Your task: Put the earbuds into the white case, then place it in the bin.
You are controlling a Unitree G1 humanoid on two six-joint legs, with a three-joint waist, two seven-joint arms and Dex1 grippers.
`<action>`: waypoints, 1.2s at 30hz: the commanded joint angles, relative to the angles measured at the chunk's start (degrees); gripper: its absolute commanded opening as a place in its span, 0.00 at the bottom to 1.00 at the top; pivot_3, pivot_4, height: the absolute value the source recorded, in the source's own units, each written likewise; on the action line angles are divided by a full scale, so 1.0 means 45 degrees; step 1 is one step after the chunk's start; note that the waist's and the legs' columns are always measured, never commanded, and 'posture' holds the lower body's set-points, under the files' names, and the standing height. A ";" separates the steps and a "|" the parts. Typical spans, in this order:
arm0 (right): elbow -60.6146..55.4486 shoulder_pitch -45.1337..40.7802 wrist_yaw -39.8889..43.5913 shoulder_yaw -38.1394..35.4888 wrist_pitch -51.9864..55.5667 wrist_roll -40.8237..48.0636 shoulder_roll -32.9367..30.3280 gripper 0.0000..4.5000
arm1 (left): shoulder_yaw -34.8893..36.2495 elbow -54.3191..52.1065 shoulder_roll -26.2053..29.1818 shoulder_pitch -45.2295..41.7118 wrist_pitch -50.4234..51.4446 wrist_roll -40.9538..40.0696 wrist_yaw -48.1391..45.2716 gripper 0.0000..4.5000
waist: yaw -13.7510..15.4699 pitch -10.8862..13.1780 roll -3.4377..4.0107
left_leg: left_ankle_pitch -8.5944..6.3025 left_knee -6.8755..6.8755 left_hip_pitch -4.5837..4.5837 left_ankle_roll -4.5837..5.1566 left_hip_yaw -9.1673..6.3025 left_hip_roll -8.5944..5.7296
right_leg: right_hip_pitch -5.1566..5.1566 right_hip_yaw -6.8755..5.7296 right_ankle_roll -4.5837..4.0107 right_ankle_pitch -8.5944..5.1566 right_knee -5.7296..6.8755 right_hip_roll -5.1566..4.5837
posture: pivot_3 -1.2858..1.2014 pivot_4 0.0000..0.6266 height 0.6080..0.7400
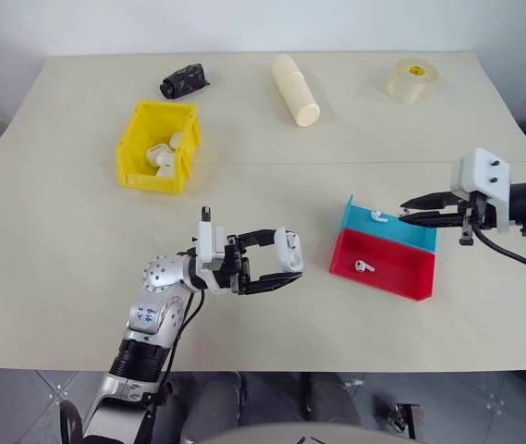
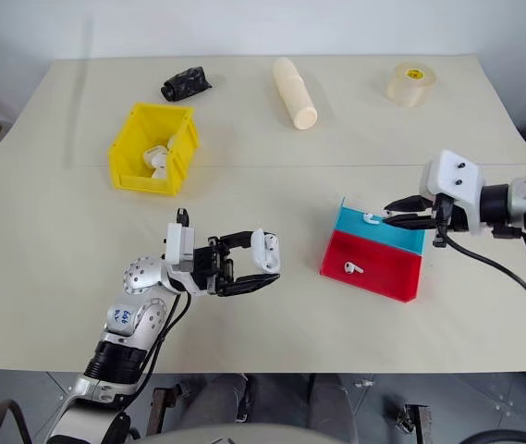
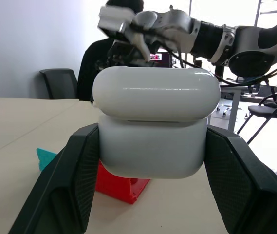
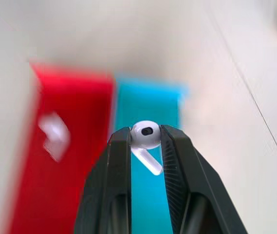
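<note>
Pinching earbud (image 4: 145,135) between right fingers (image 4: 120,161).

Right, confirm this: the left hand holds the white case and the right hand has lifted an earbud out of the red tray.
Wrong tray. The right hand grips an earbud over the blue tray, as the right wrist view shows; the red tray has its own earbud. The left hand does hold the white case.

table (image 1: 78,277): cream, seam across middle | wall (image 1: 244,23): plain white | floor (image 1: 22,398): grey tiles | office chairs (image 3: 60,83): dark, behind | seated person (image 3: 97,61) | windows (image 3: 226,12): bright
</note>
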 commanded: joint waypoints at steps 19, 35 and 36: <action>-0.6225 0.2186 -0.8653 -0.1707 0.6949 1.1520 0.5214 0.11 | -0.0149 0.1039 -0.0737 -0.1683 -0.0255 0.0522 0.0274 0.62 | -0.0031 0.0001 -0.0001 | -0.0001 0.0003 0.0000 0.0003 -0.0010 -0.0015 | -0.0005 0.0004 -0.0002 0.0001 0.0018 -0.0008 | 0.52 0.24 1.00; -0.6208 0.3372 -0.8943 -0.0464 0.5680 1.0747 0.5648 0.11 | 0.0072 0.0645 -0.1126 -0.1792 -0.0219 0.0027 0.0289 0.62 | -0.0040 0.0001 -0.0001 | 0.0000 0.0002 0.0001 0.0003 -0.0008 -0.0015 | -0.0006 0.0007 -0.0002 0.0001 0.0020 0.0006 | 0.52 0.24 1.00; -0.6169 0.3449 -0.8955 -0.0438 0.5588 1.0667 0.5690 0.11 | 0.0090 0.0597 -0.1158 -0.1788 -0.0195 -0.0073 0.0246 0.62 | -0.0040 0.0001 -0.0001 | 0.0000 0.0002 0.0001 0.0003 -0.0008 -0.0015 | -0.0006 0.0006 -0.0002 0.0001 0.0020 0.0007 | 0.52 0.24 1.00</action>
